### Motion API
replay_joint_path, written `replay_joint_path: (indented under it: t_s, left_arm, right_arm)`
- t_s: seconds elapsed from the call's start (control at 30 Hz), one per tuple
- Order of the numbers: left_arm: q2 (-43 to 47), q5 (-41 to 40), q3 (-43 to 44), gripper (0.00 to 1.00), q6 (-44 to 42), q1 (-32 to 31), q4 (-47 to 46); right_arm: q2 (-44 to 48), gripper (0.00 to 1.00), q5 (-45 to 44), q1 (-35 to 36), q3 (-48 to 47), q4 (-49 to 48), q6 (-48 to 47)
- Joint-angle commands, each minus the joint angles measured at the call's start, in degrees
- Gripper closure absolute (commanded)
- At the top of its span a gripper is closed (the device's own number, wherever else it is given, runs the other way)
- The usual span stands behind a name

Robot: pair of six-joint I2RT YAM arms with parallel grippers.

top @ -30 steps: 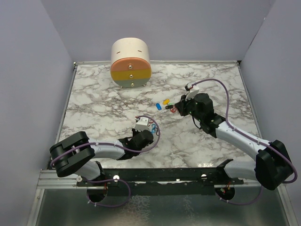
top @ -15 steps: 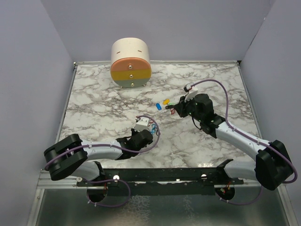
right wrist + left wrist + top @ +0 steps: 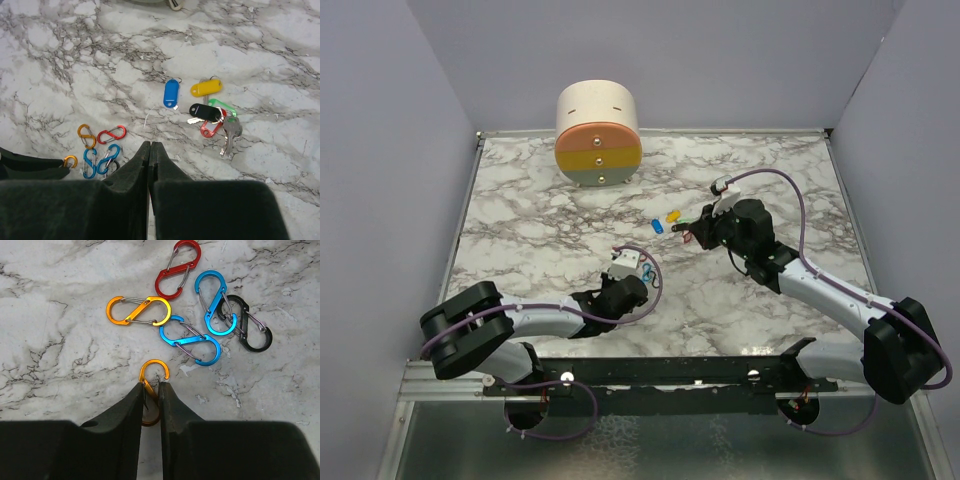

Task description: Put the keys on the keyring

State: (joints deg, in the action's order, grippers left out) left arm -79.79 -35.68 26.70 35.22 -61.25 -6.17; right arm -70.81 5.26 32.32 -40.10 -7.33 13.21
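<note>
The keys lie on the marble ahead of my right gripper [image 3: 150,143], whose jaws are pressed together with nothing showing between them. A blue-tagged key [image 3: 171,93] and a yellow one [image 3: 206,88] lie apart. Black [image 3: 204,111], green [image 3: 223,106] and red [image 3: 210,127] tags bunch with a bare metal key [image 3: 231,131]. From above, that cluster [image 3: 672,222] sits just left of the right gripper [image 3: 693,232]. My left gripper [image 3: 151,386] is slightly open around an orange S-shaped clip keyring [image 3: 151,361]; its upper loop sticks out past the fingertips.
Other S-clips lie just beyond the left gripper: red [image 3: 178,268], orange [image 3: 138,311], two blue [image 3: 189,336] [image 3: 215,301] and black [image 3: 250,327]. A round drawer unit [image 3: 597,135] stands at the back left. Grey walls close three sides.
The left arm's rear links have shifted slightly. Both grippers and the keys keep their places.
</note>
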Motion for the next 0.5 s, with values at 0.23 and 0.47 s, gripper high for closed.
replay_joint_path:
  t_s: [0.23, 0.47]
  left_arm:
    - [0.1, 0.3, -0.9, 0.51, 0.6, -0.4, 1.6]
    - [0.8, 0.7, -1.5, 0.50, 1.8, -0.4, 2.6]
  right_arm:
    - [-0.1, 0.99, 1.0, 0.3, 0.5, -1.4, -0.1]
    - [0.4, 0.99, 0.5, 0.3, 0.7, -1.2, -0.2]
